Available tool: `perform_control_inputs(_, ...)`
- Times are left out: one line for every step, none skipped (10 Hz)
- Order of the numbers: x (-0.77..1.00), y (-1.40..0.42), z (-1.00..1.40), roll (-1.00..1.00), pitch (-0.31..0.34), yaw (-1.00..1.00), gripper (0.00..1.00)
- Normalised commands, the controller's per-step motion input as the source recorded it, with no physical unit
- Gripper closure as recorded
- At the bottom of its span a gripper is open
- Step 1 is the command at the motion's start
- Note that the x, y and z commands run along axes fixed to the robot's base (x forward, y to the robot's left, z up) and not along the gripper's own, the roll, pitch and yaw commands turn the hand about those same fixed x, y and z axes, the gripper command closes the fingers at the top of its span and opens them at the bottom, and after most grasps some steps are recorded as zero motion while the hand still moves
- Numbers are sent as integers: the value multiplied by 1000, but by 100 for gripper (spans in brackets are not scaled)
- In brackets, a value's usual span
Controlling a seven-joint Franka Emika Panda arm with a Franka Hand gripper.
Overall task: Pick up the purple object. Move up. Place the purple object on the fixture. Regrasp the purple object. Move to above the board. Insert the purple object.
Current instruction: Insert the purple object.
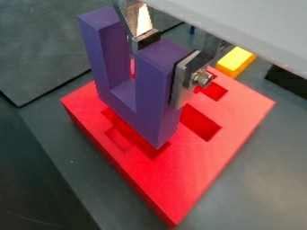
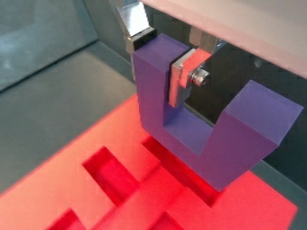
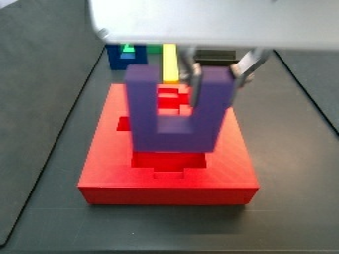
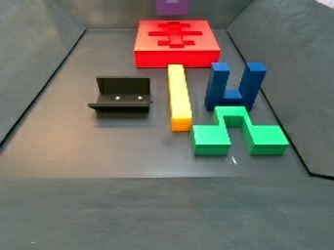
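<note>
The purple object [image 1: 132, 85] is a U-shaped block with its prongs up. It shows in both wrist views [image 2: 204, 135] and in a side view [image 3: 172, 114]. My gripper [image 1: 162, 58] is shut on one prong near its top, with a silver finger [image 2: 182, 76] on each side. The gripper [image 3: 212, 62] holds the block over the red board [image 3: 166, 184], base bar down at the dark recesses [image 1: 204, 121]. I cannot tell whether the base touches the board. In a side view only the block's purple shows, at the frame's edge [image 4: 171, 6] behind the board [image 4: 150, 44]. The black fixture [image 4: 120, 95] stands empty.
A yellow bar [image 4: 179, 95], a dark blue U-shaped block [image 4: 235, 83] and a green piece [image 4: 235, 132] lie on the grey floor beside the board. The yellow bar also shows past the board in a wrist view [image 1: 234, 61]. Tilted walls ring the floor.
</note>
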Motion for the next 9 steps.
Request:
perform_control_inputs(-400, -123, -426, 157, -169, 0, 100)
perform_control_inputs(-177, -34, -326, 160, -121, 0, 100)
perform_control_inputs(0, 0, -249, 121, -67, 9, 100)
perform_control_inputs(0, 0, -151, 81, -27, 0, 100)
perform_control_inputs(31, -3, -97, 66, -27, 6, 100)
perform_control_inputs(77, -54, -137, 124, 0, 0, 100)
perform_control_inputs(117, -80, -174, 153, 0, 0, 100)
perform_control_inputs(226, -91, -123, 119, 0, 3, 100)
perform_control_inputs(400, -37, -43, 67, 0, 23, 100)
